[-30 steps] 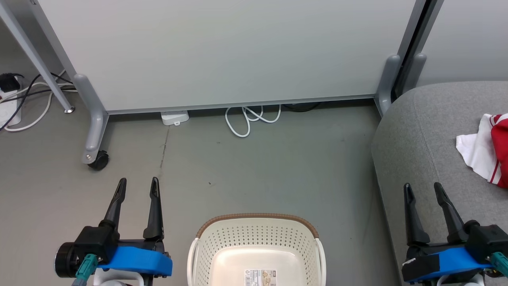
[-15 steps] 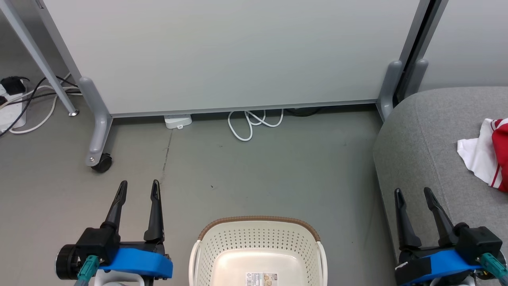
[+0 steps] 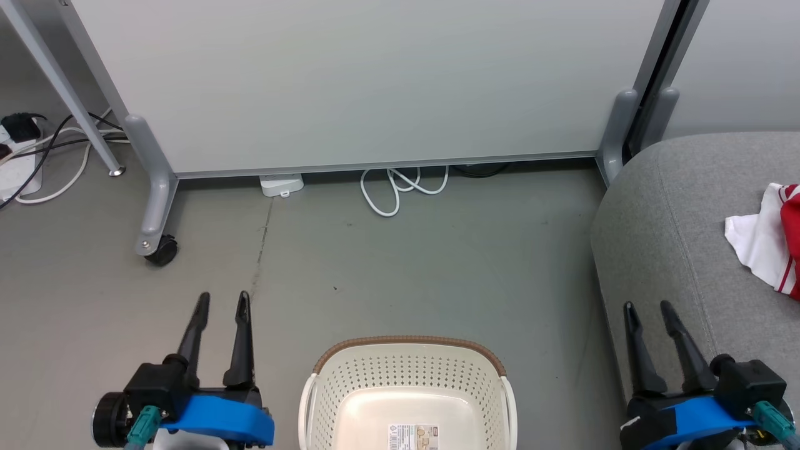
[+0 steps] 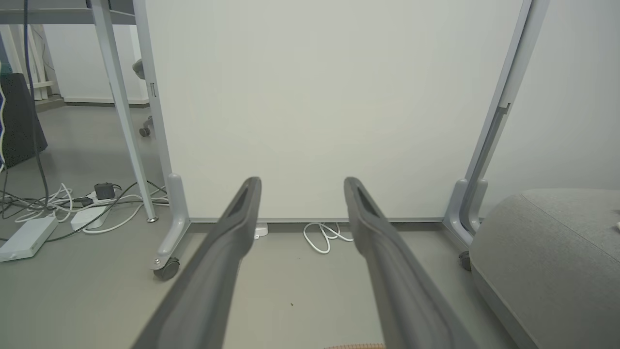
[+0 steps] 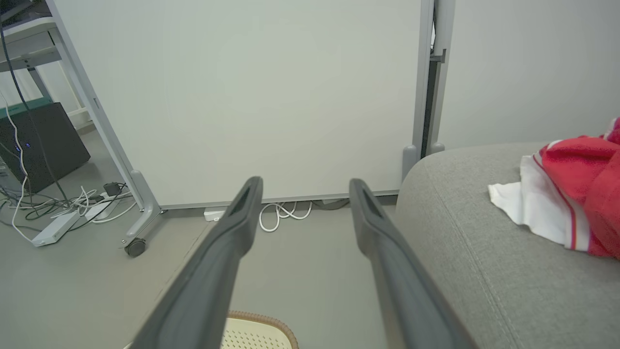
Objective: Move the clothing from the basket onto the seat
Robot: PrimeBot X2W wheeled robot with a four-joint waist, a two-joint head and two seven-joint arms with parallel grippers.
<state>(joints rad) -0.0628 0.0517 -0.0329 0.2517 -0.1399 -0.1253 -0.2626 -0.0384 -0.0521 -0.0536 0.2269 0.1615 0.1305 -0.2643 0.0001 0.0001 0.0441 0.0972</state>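
Observation:
The cream basket (image 3: 406,375) with a brown rim stands on the floor at the bottom middle, holding nothing but a label sticker (image 3: 414,435) on its bottom. Red and white clothing (image 3: 770,244) lies on the grey seat (image 3: 675,206) at the right edge; it shows as clothing (image 5: 566,198) on the seat (image 5: 484,252) in the right wrist view too. My left gripper (image 3: 222,302) hovers open over the floor left of the basket. Open as well, my right gripper (image 3: 648,311) hangs over the seat's front left part, short of the clothing.
A wheeled partition panel (image 3: 375,81) stands behind, with a caster (image 3: 161,251) at its left leg. A coiled white cable (image 3: 400,187) and a small white box (image 3: 281,185) lie at its base. Power strips and cables (image 3: 31,156) crowd the far left floor.
The camera has shifted a little. Both grippers have drawn back toward the bottom edge, and their fingers stand slightly closer together than a second ago.

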